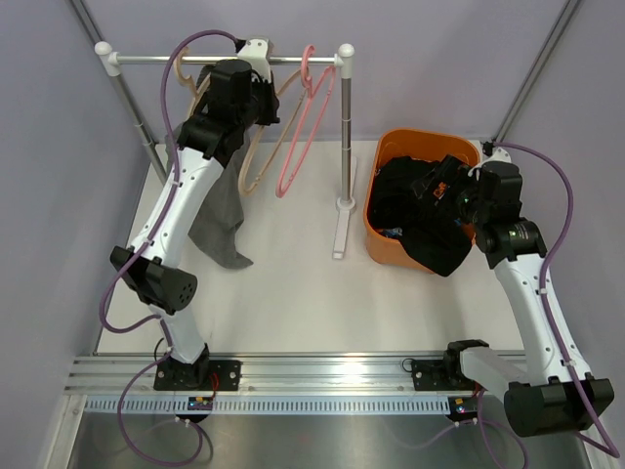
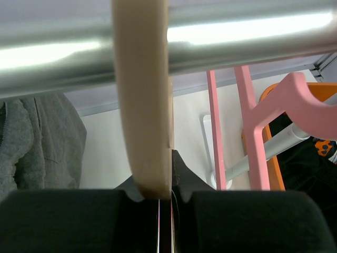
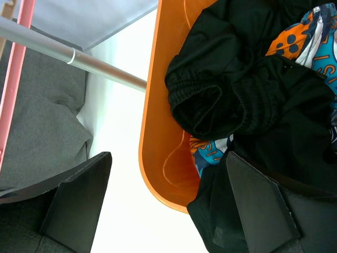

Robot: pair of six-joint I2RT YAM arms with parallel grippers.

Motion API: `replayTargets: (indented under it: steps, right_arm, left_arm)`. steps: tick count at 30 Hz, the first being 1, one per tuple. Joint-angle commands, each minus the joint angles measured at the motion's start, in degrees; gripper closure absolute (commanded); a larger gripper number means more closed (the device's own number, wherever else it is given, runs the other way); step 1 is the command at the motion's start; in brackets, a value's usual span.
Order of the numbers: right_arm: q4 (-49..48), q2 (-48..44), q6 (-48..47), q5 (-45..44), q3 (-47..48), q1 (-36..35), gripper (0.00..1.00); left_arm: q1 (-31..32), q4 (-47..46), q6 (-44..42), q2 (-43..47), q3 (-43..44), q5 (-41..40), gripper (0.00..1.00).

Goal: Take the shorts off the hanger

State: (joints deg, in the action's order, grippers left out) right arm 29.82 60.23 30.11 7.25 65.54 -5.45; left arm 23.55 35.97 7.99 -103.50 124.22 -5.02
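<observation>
The grey shorts [image 1: 221,217] hang below the rail [image 1: 146,59], their top hidden by my left arm and their lower end on the table; they also show in the left wrist view [image 2: 37,142]. My left gripper [image 1: 260,76] [image 2: 166,182] is shut on the beige hanger [image 2: 142,105] [image 1: 256,161] just under the rail [image 2: 253,39]. The black shorts [image 1: 420,220] [image 3: 253,89] and the printed shorts [image 3: 310,37] lie in the orange basket [image 1: 373,210] [image 3: 152,132]. My right gripper [image 1: 441,186] [image 3: 168,163] is open and empty over the basket's rim.
An empty pink hanger [image 1: 298,137] [image 2: 253,132] hangs on the rail to the right of the beige one. The rack's upright pole [image 1: 345,127] [image 3: 79,55] and its foot stand between the hangers and the basket. Grey walls close the back and sides.
</observation>
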Motion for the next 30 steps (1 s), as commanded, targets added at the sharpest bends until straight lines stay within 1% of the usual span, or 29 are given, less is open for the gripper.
replayTargets:
  steps: [1, 3, 4, 8, 9, 14, 17, 18, 21, 22, 26, 29, 30]
  right_arm:
    - [-0.29, -1.69, -1.37, 1.46, -0.06, 0.44, 0.00]
    - [-0.03, -1.87, -1.54, 1.46, 0.03, 0.36, 0.00]
    - [0.06, -2.13, -1.54, 1.46, -0.06, 0.36, 0.01]
    - [0.15, -2.39, -1.54, 1.63, -0.41, 0.36, 0.01]
    - [0.15, -2.48, -1.63, 1.63, -0.50, 0.36, 0.01]
    - [0.41, -2.83, -2.07, 1.28, -0.50, 0.36, 0.01]
    - [0.59, -3.01, -2.33, 1.02, -0.41, 0.44, 0.01]
    - [0.76, -2.92, -2.42, 0.93, -0.41, 0.36, 0.01]
    - [0.76, -3.10, -2.51, 0.75, -0.41, 0.36, 0.00]
    - [0.76, -3.18, -2.51, 0.75, -0.50, 0.36, 0.00]
    - [0.85, -3.45, -2.51, 0.58, -0.59, 0.36, 0.01]
    - [0.85, -3.71, -2.34, 0.75, -0.85, 0.36, 0.01]
    - [0.85, -3.80, -2.33, 0.84, -0.85, 0.36, 0.01]
  left_arm:
    - [-0.35, -4.68, -0.17, -0.21, 0.05, 1.59, 0.89]
    - [-0.44, -4.59, -0.08, -0.47, -0.12, 1.85, 0.85]
    - [-0.44, -4.68, -0.08, -0.47, -0.30, 1.85, 0.82]
    - [-0.44, -5.90, -0.08, 0.67, -1.79, 2.64, 0.79]
    - [-0.44, -6.17, -0.17, 1.02, -2.40, 2.90, 0.76]
    - [-0.43, -6.70, -1.57, 3.57, -3.02, 4.23, 0.58]
    - [-0.44, -6.87, -2.18, 7.25, -4.95, 3.09, 0.52]
    - [-0.44, -7.05, -2.27, 9.70, -5.83, 2.04, 0.52]
    - [-0.43, -9.68, -2.45, 14.63, -12.23, 1.76, 0.49]
    - [-0.44, -10.99, -2.45, 17.60, -15.21, 1.76, 0.48]
    - [-0.44, -11.53, -2.19, 22.99, -19.62, 0.45, 0.45]
    - [-0.44, -11.62, -2.01, 26.76, -22.69, -5.86, 0.45]
    - [-0.44, -12.49, -1.75, 27.73, -23.67, -10.23, 0.44]
